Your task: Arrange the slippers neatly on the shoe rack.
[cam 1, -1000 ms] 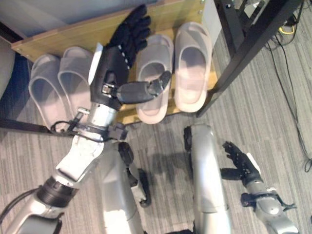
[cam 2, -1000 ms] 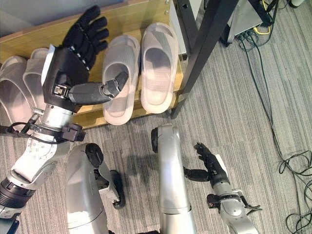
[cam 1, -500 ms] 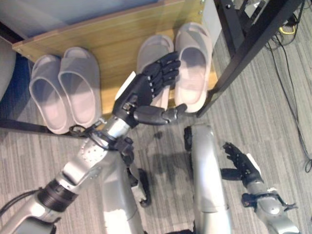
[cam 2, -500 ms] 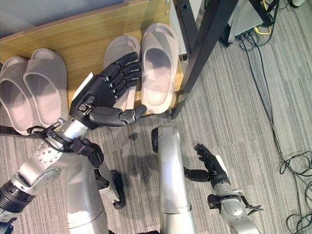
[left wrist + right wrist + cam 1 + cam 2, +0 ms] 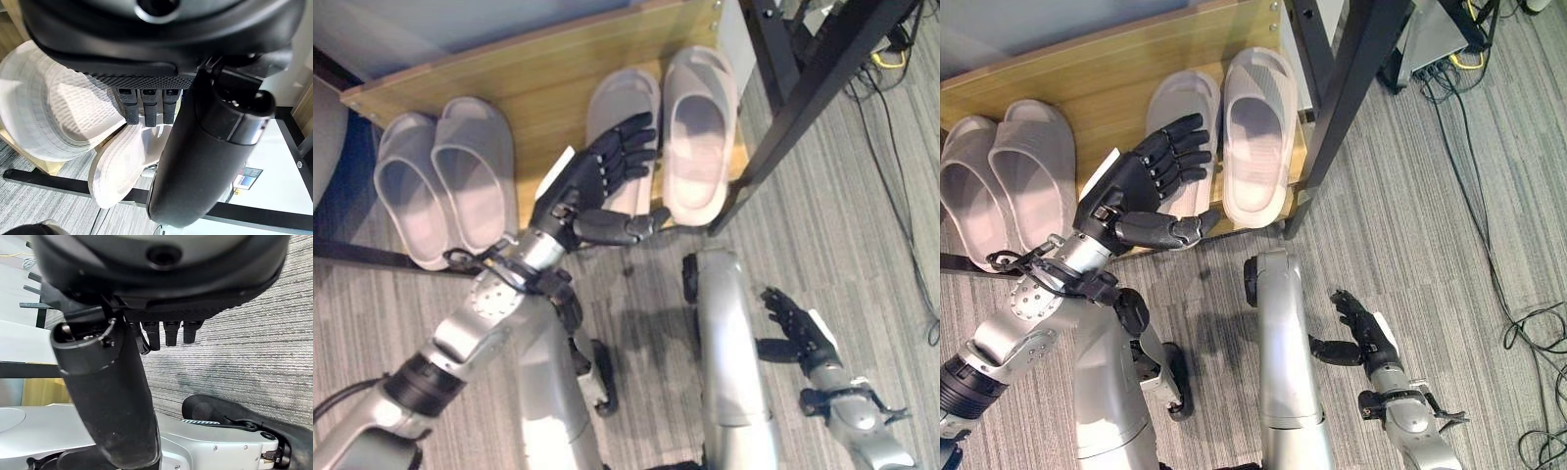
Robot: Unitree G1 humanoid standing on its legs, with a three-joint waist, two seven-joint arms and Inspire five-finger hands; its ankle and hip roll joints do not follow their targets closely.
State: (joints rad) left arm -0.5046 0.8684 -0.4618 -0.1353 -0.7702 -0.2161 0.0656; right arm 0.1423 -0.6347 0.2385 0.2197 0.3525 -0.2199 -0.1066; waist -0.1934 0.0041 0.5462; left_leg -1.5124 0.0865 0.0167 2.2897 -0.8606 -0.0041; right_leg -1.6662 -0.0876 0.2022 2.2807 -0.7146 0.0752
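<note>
Four pale slippers lie in two pairs on the wooden shoe rack (image 5: 1107,78): a left pair (image 5: 1009,176) and a right pair (image 5: 1234,127). The left hand (image 5: 1141,191) hovers open-fingered over the right pair's inner slipper. The right hand (image 5: 1363,336) hangs with relaxed fingers over the grey carpet (image 5: 1430,215), beside the robot's own silver leg (image 5: 1337,98).

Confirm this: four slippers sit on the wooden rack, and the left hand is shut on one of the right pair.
Not quite. The left hand is open, over the right pair, gripping nothing; the right eye view shows this. Four slippers do sit on the rack.
</note>
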